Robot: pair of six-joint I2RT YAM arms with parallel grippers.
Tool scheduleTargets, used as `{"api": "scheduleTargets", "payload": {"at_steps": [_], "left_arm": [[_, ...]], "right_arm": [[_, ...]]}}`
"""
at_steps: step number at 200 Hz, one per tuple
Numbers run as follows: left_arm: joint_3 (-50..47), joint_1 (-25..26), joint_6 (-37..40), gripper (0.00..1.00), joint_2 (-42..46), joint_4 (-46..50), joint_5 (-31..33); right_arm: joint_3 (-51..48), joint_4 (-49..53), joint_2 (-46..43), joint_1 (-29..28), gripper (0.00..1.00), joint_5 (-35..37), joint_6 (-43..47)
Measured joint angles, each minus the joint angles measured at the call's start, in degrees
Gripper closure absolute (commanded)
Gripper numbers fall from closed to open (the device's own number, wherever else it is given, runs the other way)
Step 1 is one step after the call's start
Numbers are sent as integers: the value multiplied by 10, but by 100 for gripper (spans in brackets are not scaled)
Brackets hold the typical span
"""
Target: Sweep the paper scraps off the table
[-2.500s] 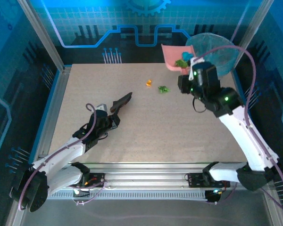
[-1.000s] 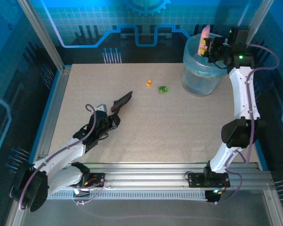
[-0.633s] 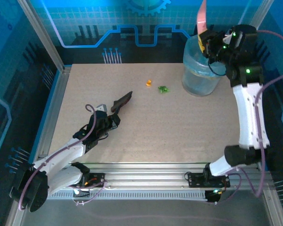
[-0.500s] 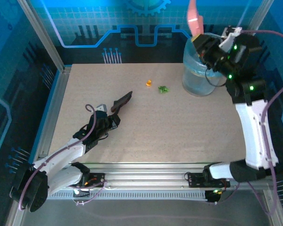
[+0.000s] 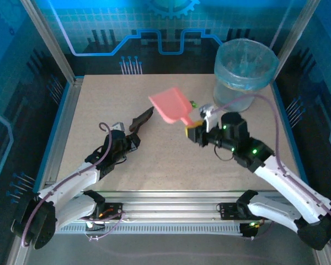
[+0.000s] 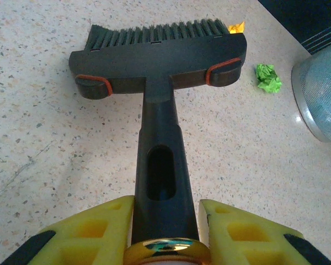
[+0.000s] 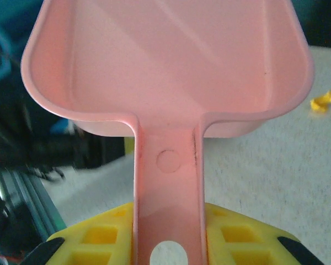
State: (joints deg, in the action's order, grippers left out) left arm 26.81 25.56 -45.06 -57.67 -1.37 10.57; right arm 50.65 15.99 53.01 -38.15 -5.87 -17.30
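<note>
A robot lab cell: metal-framed table (image 5: 171,160) walled by blue circuit-print panels (image 5: 99,22).

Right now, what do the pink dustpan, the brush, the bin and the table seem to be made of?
The pink dustpan: likely moulded plastic, smooth, slightly glossy, one piece. The brush: matte black plastic body, orange inserts, dark bristles, probably synthetic. The bin: fine see-through mesh, likely metal, its wall lets light through. The table: beige speckled board, matte; stone-like or laminate, cannot tell.
</note>
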Motion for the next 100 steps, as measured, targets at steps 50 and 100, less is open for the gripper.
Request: {"api": "scheduleTargets", "payload": {"at_steps": [50,100], "left_arm": [[0,0,-17,100,11,17,21],[0,0,-29,100,12,28,36]], "right_arm": [[-177,-68,-43,-20,100,50,22],[-253,-86,-35,-43,100,161,19]]}}
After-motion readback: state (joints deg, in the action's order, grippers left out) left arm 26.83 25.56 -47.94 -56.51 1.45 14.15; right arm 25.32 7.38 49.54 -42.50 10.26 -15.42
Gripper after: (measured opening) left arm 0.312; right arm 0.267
